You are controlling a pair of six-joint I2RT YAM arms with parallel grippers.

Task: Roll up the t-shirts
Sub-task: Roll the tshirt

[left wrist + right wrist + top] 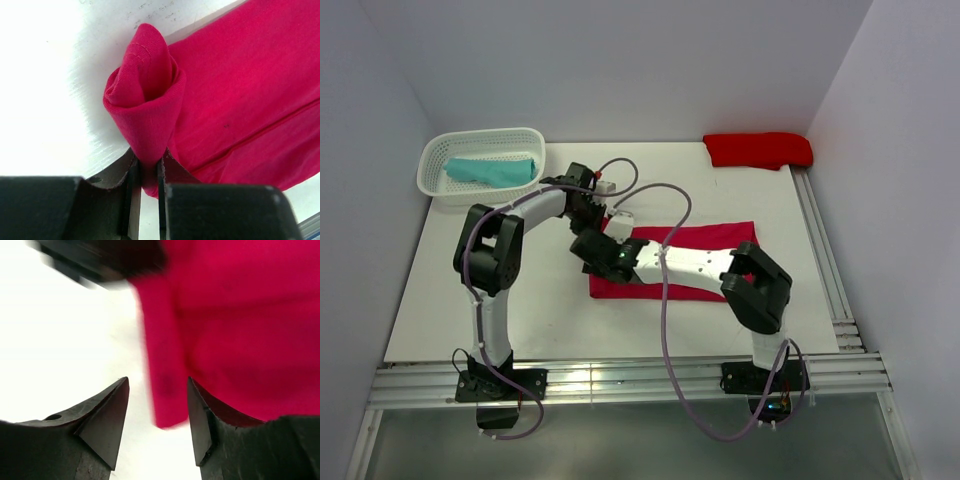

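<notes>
A raspberry-red t-shirt [705, 240] lies folded into a long band across the middle of the table. Its left end is curled into a small roll [145, 100]. My left gripper [149, 172] is shut on that rolled end, cloth pinched between the fingers. My right gripper [157, 405] is open at the band's near left corner; a narrow flap of the red cloth [165, 385] lies between its fingers without being pinched. In the top view both grippers meet at the shirt's left end [605, 250]. A teal bundle [492, 171] lies in the basket. A scarlet bundle [758, 150] lies at the back right.
A white lattice basket [435, 155] stands at the back left. Walls close in the table on the left, back and right. A metal rail [825, 260] runs along the right edge and another along the front.
</notes>
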